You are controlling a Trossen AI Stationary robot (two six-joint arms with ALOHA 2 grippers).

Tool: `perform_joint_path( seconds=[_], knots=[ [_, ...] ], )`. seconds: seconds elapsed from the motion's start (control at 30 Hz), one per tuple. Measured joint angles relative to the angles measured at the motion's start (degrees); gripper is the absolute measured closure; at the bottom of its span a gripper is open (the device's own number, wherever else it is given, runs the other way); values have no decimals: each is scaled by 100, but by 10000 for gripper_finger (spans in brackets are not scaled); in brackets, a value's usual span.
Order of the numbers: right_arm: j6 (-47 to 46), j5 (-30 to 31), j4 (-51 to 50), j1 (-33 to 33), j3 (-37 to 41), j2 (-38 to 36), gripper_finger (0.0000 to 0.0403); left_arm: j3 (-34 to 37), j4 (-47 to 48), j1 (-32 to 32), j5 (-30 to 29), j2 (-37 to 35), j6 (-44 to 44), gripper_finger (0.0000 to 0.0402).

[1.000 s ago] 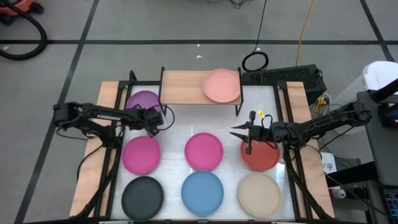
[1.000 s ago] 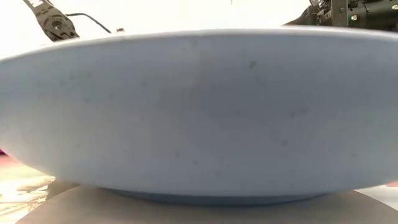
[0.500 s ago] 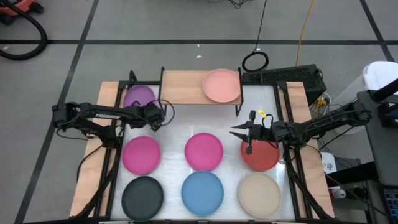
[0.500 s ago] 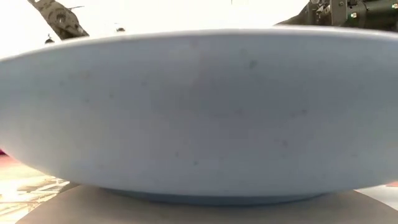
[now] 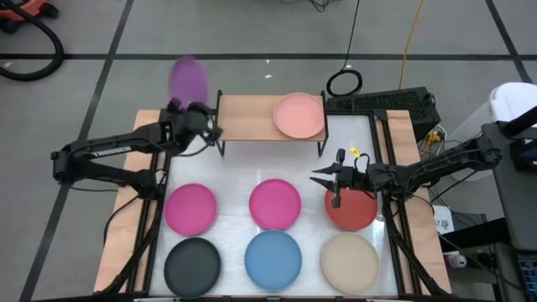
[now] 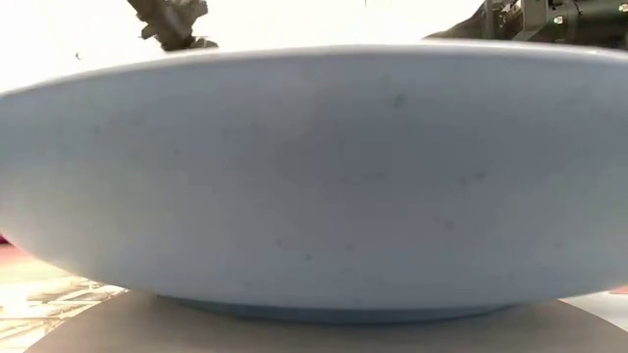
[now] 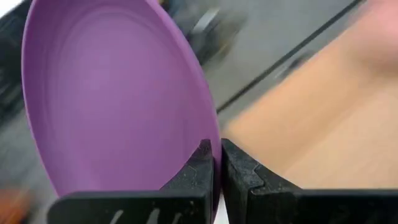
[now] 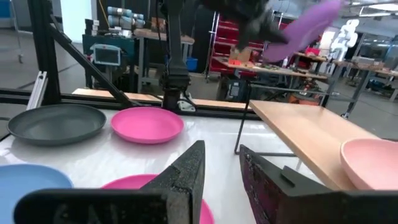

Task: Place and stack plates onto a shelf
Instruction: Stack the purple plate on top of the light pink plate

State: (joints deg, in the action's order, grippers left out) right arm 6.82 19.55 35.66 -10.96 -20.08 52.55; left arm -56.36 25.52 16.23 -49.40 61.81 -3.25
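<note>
My left gripper (image 5: 191, 116) is shut on the purple plate (image 5: 188, 80), which is held up in the air just left of the shelf (image 5: 247, 117). The left wrist view shows the plate's hollow face (image 7: 118, 106). A light pink plate (image 5: 299, 116) rests on the shelf's right half. My right gripper (image 5: 324, 184) hovers open over the far left rim of the red plate (image 5: 352, 211), with nothing between its fingers (image 8: 186, 168). My left gripper pinches the purple plate's rim (image 7: 213, 163) between its two fingers, one on the hollow face and one on the underside. The fingers come from the table's near side. The plate is lifted clear and stands steeply tilted, reaching up and away beyond the fingertips.
On the table lie two magenta plates (image 5: 191, 207) (image 5: 275, 204), a black plate (image 5: 192, 264), a blue plate (image 5: 273, 258) that fills the low view (image 6: 314, 176), and a beige plate (image 5: 350, 262). The shelf's left half is bare. Black frame posts stand along both table sides.
My left gripper has risen and gone toward the table's far edge with the purple plate. The plate lay flat on the table at the far left; now it is lifted clear, tipped up steeply, and blurred with motion beside the shelf's left end.
</note>
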Motion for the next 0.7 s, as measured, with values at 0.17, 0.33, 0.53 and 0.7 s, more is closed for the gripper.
perform_joint_path(
  seconds=[0.17, 0.33, 0.53, 0.7],
  knots=[
    [290, 15, 49, -4, 2, -500, 318, -756, -1541, -242, 1466, 609, -1629, 389],
    [307, 320, -406, -5, 2, -1204, 318, -1777, -1474, -451, 2265, 1873, -2753, 389],
    [165, 304, -1184, -7, 2, -2056, 318, -2837, -1143, -622, 2952, 3382, -3801, 389],
    [-1, 290, -1781, -37, 2, -2670, 318, -3430, -1017, -591, 3453, 4162, -4158, 389]
  ],
)
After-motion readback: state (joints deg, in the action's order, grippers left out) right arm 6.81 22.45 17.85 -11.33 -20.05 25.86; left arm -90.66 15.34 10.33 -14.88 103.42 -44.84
